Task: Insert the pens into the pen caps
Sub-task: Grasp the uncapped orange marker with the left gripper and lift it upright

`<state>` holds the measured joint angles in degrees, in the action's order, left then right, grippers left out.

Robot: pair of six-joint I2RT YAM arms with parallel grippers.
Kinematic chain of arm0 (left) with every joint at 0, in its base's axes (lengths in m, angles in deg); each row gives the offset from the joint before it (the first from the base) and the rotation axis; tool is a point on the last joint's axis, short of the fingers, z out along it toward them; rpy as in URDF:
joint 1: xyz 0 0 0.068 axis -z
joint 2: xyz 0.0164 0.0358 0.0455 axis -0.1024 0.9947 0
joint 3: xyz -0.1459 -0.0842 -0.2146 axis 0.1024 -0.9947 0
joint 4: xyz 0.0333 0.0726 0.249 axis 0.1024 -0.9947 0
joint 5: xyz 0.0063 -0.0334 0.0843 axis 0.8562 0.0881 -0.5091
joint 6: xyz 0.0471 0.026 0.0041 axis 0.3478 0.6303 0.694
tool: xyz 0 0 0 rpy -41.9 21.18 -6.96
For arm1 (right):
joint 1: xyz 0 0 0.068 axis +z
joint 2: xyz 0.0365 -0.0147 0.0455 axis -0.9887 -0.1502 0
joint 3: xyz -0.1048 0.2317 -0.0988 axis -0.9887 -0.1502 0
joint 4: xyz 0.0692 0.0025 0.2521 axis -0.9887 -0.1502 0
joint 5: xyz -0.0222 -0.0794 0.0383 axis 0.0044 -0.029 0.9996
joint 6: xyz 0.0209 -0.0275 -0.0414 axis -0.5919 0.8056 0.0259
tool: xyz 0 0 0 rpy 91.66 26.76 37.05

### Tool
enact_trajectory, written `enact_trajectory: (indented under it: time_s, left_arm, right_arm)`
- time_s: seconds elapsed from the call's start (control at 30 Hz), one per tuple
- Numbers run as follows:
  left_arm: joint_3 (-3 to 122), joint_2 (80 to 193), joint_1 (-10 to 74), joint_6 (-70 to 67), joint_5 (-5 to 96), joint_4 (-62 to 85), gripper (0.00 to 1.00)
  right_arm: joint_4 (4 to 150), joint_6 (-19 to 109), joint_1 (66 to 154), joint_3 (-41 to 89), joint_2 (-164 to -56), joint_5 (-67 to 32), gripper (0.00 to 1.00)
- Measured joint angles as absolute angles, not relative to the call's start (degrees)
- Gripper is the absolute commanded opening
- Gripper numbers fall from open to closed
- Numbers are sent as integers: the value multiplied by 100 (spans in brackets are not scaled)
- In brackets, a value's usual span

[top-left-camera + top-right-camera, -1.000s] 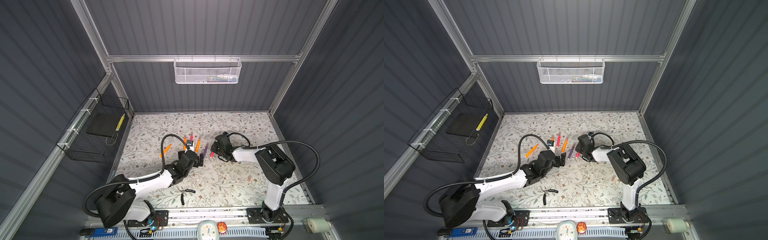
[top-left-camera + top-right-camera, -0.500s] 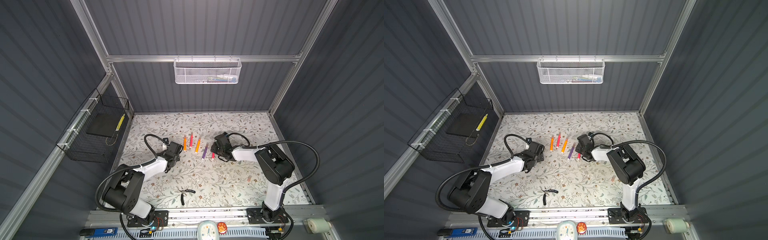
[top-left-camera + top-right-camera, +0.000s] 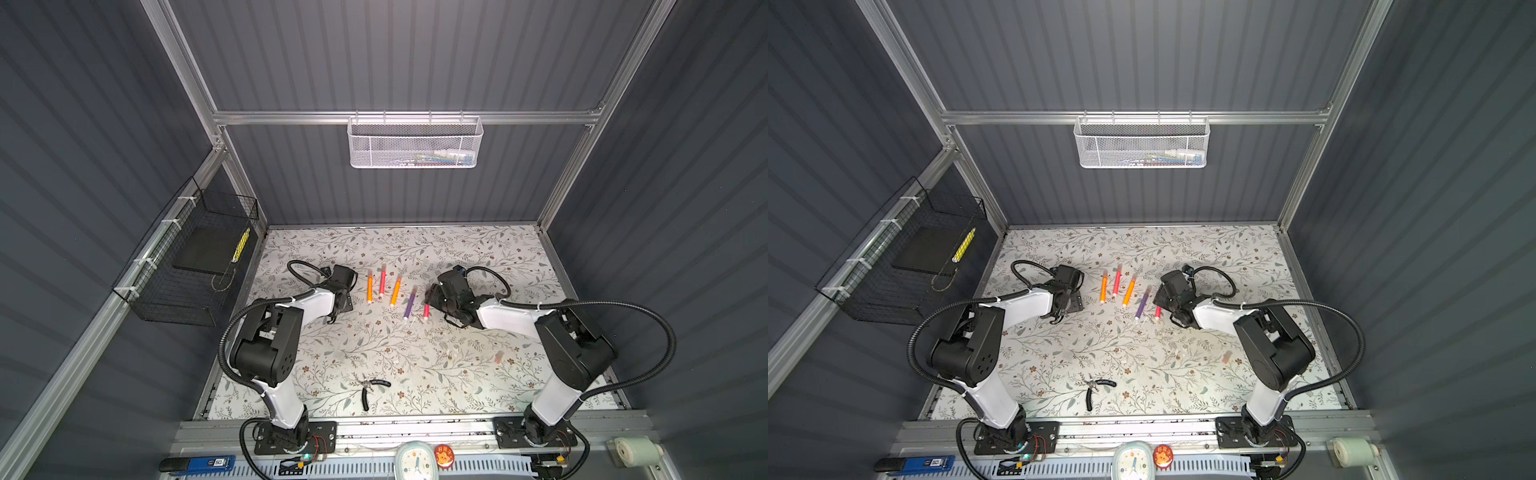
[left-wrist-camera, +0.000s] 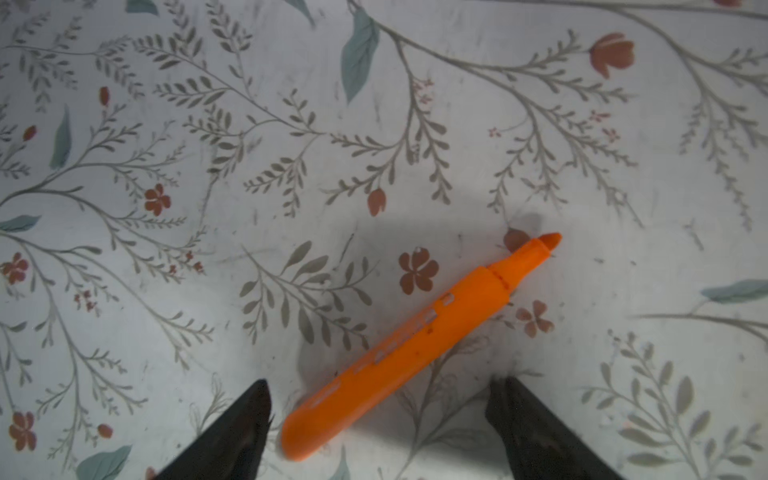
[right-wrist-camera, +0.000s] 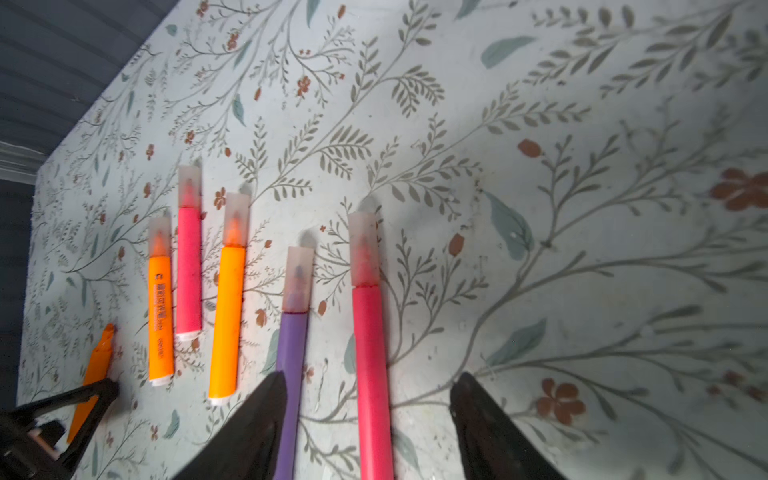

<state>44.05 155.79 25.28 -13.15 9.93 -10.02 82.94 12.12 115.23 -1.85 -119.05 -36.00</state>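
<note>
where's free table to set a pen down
Free: the strip between the pens and the back wall, and the middle patch between the pens and the pliers. Crowded: the pens' row itself, and front right, where loose pen caps lie.

Dark grey ribbed walls (image 3: 374, 62) framed by aluminium rails (image 3: 291, 117); white mesh basket (image 3: 414, 145) on the back wall; black wire basket (image 3: 187, 266) at the side; floral desk (image 3: 457, 249).

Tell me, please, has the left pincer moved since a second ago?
Yes: the left pincer swung left in a top view, clear of the capped pens.
</note>
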Motion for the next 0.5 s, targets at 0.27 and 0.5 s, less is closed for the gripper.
enact_trajectory:
  time_s: [0.27, 0.5]
  left_arm:
    - [4475, 15630, 2528, -1251, 1491, -1006, 50]
    - [4304, 15547, 2528, -1258, 1863, -768, 36]
  right_arm:
    - [8270, 1239, 11569, -480, -11260, -3696, 69]
    - [8272, 1236, 11608, -545, -11256, -3724, 68]
